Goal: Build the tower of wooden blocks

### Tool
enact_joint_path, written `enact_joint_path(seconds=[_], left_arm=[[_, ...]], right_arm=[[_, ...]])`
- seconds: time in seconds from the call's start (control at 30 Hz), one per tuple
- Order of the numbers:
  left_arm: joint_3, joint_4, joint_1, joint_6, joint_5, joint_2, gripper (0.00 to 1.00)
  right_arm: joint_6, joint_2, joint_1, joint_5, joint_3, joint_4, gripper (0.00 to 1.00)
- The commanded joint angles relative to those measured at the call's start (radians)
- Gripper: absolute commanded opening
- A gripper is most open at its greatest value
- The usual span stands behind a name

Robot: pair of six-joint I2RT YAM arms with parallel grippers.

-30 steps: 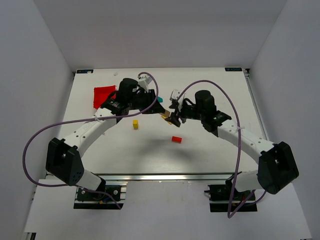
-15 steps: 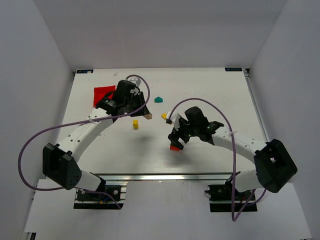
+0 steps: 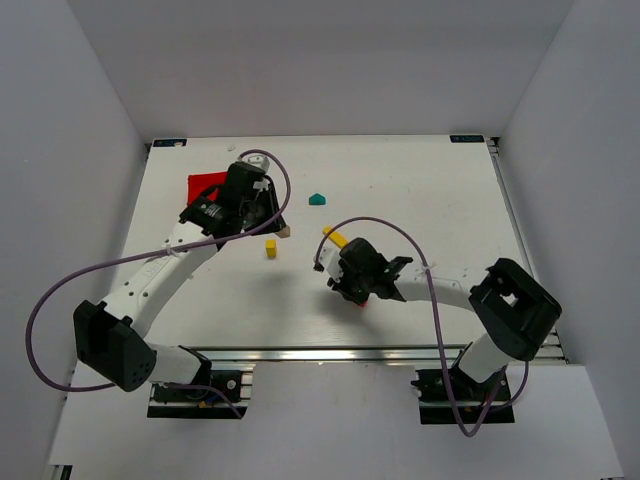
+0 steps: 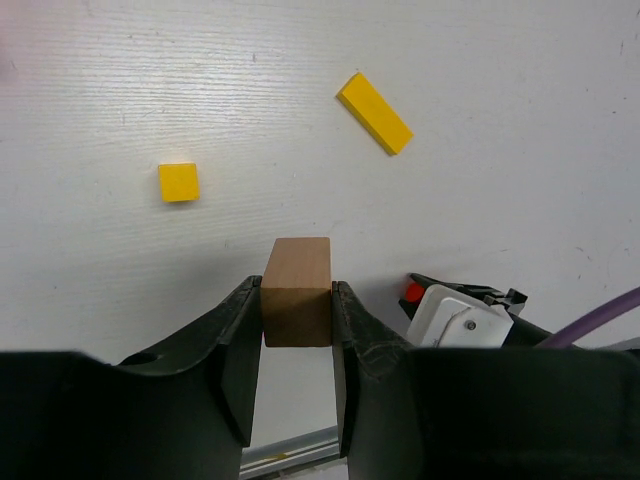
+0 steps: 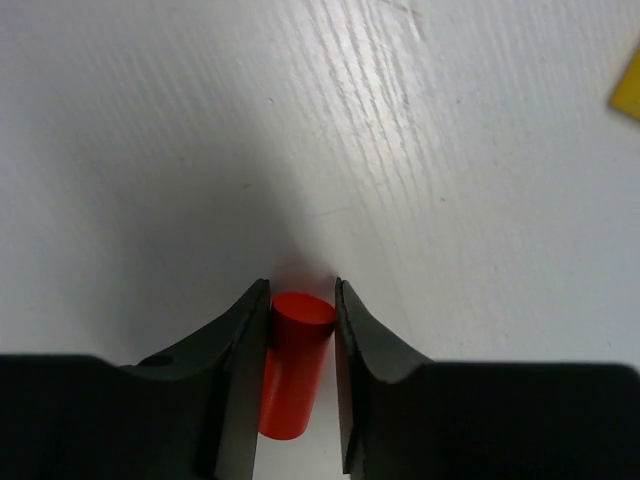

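Near the front middle of the bench [image 3: 420, 180], the right end effector [image 5: 303, 300] has dropped from its meeting with the left arm a second ago. It now straddles the red cylinder [image 5: 293, 390], which then lay alone, and its two fingers appear pressed to the cylinder's flanks, gripping it. The left end effector [image 4: 298, 300] has pulled back toward the red bin [image 3: 205, 184], and it stays clenched on a brown wood block [image 4: 297, 280], held clear of the surface.

Judging by this, each arm now carries one piece, yet the wood block tower is not begun: nothing is stacked anywhere. Its other parts lie apart. A yellow cube [image 3: 270, 248] sits just ahead of the left end effector. A long yellow bar [image 3: 335, 237] lies between the two arms, near the right one. A teal piece [image 3: 318, 199] is farther back, well apart from both.
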Motion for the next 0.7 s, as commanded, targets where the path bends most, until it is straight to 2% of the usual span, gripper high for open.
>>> enact_joint_path(seconds=[0.0,0.13,0.27,0.5,0.6,0.67], left_arm=[[0.002,0.0,0.002,-0.004,-0.023,-0.039,0.0],[0.008,-0.002,0.0,-0.004,-0.025,-0.028,0.0],[0.01,0.0,-0.001,-0.002,-0.023,-0.028,0.0],[0.013,-0.003,0.0,0.002,-0.02,-0.007,0.0],[0.011,0.003,0.0,0.004,-0.02,0.002,0.0],[0.011,0.004,0.0,0.004,-0.022,0.01,0.0]], right_arm=[[0.023,-0.038,-0.001,0.095,-0.042,0.023,0.2],[0.026,-0.029,-0.01,0.125,-0.028,0.075,0.09],[0.025,0.017,-0.036,0.211,0.03,0.138,0.04],[-0.02,0.138,-0.104,0.191,0.156,0.207,0.05],[-0.037,0.189,-0.124,0.179,0.196,0.224,0.1],[-0.041,0.207,-0.14,0.185,0.205,0.238,0.2]])
